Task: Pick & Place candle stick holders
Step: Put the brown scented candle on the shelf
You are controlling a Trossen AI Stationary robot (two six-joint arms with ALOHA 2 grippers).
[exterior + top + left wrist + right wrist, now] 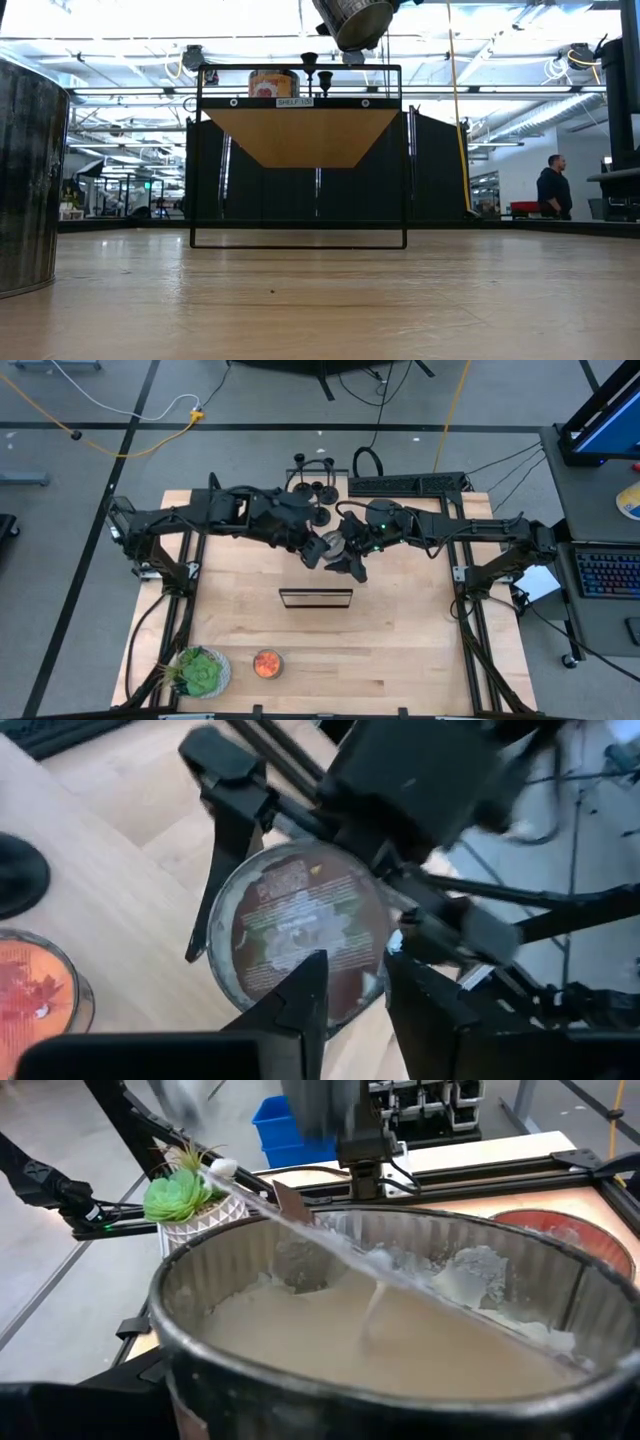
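Observation:
Black candlestick holders (pixel 318 488) stand on their round bases at the far end of the shelf's board. Two of them (pixel 309 62) show just above the shelf's board in the low view, and one base (pixel 12 870) shows in the left wrist view. Both grippers meet over the table's middle at a round metal tin candle (pixel 335 543), which is held high (pixel 355 20). My right gripper (pixel 350 560) is shut on the tin. My left gripper (pixel 357 1005) is slightly open, just before the tin's labelled underside (pixel 300 920). My right gripper holds the tin by its round wall, one finger (pixel 225 850) on each side (pixel 215 910) of it. The tin is lifted clear of the table. Its open top with pale wax and a wick (pixel 380 1305) faces the right wrist camera. Whether my left gripper touches the tin cannot be told.
A black-framed shelf with a wooden board (pixel 315 597) stands at the table's middle, near side of the grippers. A potted succulent (pixel 200 672) and an orange candle (pixel 267 664) stand at the near left. Another orange candle (pixel 30 990) stands beside the holder base. A person (pixel 551 185) stands far off.

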